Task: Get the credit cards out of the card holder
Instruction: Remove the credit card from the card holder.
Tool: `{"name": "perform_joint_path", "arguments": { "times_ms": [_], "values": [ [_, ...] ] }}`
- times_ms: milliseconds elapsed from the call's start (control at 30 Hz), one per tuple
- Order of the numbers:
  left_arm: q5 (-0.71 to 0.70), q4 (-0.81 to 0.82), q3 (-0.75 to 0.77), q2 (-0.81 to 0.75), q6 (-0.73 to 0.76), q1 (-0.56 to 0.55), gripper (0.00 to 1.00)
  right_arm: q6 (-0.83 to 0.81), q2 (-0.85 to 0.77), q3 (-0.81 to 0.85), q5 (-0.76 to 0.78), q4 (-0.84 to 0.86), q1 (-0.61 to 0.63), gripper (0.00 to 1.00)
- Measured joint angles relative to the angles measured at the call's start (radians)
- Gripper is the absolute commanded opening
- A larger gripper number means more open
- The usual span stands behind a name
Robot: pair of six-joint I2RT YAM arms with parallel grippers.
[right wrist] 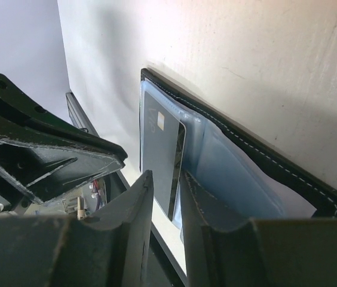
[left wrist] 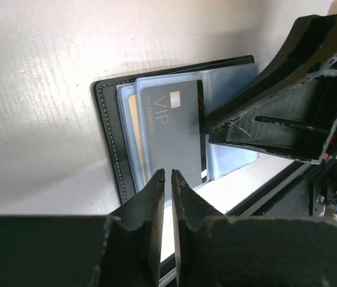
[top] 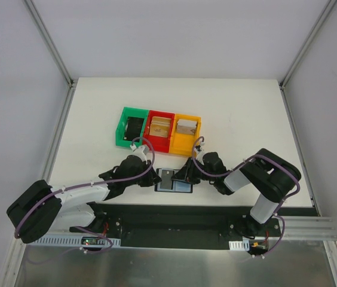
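Nearest your left wrist camera, the left gripper [left wrist: 168,174] hangs at the wallet's [left wrist: 106,131] near edge with its jaws all but together, a bare slit between them, and you can see nothing held there. Across from it, the right gripper [right wrist: 167,176] stands with a narrow gap between its jaws and the grey card's [left wrist: 171,128] edge in that gap; you cannot tell whether they bite on it. That card lies with only a narrow edge out of its sleeve on the left panel of the open wallet, which sits flat on the table [top: 234,119] between the two grippers. Under the clear sleeve just beside it, a gold card [left wrist: 131,125] is tucked in. Farther back, a tan card [top: 160,125] seems to lie in the red bin [top: 158,143] and another in the orange bin [top: 183,145], with something dark in the green bin [top: 120,128]. Judge the job as partly done: at least the grey and gold cards are yet to come out.
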Motion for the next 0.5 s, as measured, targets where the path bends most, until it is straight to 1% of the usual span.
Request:
{"name": "perform_joint_path", "arguments": {
  "times_ms": [100, 300, 500],
  "values": [
    [-0.013, -0.019, 0.0, 0.003, 0.002, 0.0, 0.0, 0.002, 0.0, 0.0, -0.001, 0.005, 0.0, 0.31],
    [-0.023, -0.02, 0.0, 0.052, 0.003, 0.0, 0.0, 0.003, 0.0, 0.0, -0.007, 0.011, 0.0, 0.33],
    [-0.023, 0.015, 0.0, 0.081, 0.002, 0.0, 0.0, 0.006, 0.0, -0.003, -0.01, 0.016, -0.002, 0.34]
  ]
}}
